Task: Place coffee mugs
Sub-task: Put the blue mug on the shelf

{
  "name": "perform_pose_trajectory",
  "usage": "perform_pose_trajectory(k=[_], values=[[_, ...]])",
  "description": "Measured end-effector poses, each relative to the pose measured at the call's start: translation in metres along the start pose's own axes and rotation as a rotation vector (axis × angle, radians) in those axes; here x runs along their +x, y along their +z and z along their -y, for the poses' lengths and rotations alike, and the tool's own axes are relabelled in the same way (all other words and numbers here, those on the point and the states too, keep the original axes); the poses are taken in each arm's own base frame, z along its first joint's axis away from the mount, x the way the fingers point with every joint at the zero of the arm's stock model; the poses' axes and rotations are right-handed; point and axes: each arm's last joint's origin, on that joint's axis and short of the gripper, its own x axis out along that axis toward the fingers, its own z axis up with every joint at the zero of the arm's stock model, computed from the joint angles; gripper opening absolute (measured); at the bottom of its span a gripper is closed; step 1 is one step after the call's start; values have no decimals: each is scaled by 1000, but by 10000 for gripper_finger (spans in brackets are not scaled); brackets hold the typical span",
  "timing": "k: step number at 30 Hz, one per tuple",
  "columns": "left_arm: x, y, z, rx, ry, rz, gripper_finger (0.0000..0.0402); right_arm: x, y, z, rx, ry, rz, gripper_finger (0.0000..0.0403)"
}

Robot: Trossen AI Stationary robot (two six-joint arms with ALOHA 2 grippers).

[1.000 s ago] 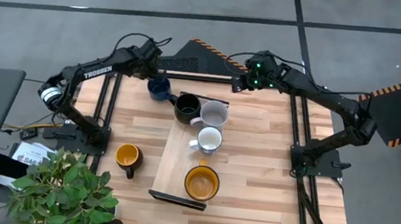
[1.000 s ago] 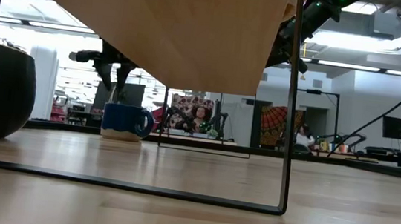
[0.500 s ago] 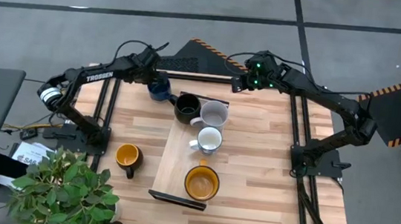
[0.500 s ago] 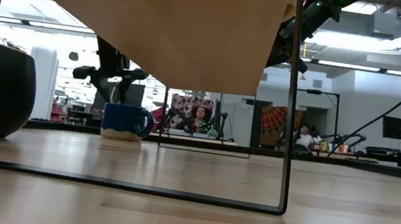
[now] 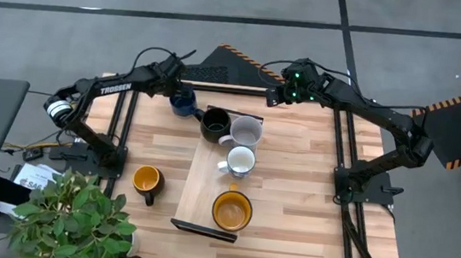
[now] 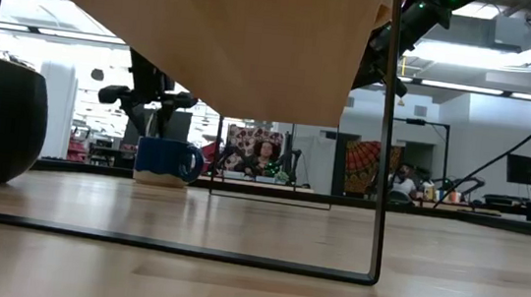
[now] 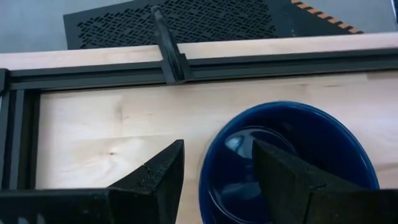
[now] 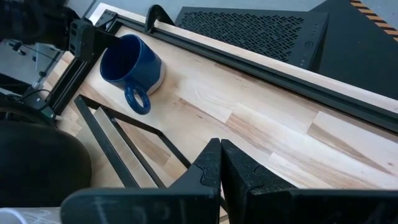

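The dark blue mug stands upright on the table near its far left corner, also seen in the low view and the right wrist view. My left gripper is open just above it. In the left wrist view one finger is over the mug's hollow and the other is outside the rim, with bare wood between. The black mug, pale grey mug, white mug and one yellow-orange mug stand on the wooden board. The second yellow-orange mug stands on the table. My right gripper is shut over the far edge.
A black frame holds the board raised above the table. A black rail runs along the far edge behind the blue mug. A potted plant stands at the near left corner. Bare wood lies right of the board.
My left gripper has moved a little toward the near edge and down, coming over the dark blue mug, then held still. The mug has stayed where it was.
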Motion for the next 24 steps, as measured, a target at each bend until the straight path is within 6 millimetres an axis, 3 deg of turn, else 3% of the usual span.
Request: perform_pose_trajectory(k=[11,16,24], values=[[-6,-14,3,98,82,-39,174,0,0,0,1,-1,1,24],[-12,-22,15,8,108,30,174,0,0,0,1,-1,1,24],[-15,-57,27,-147,133,82,174,0,0,0,-5,-1,0,25]])
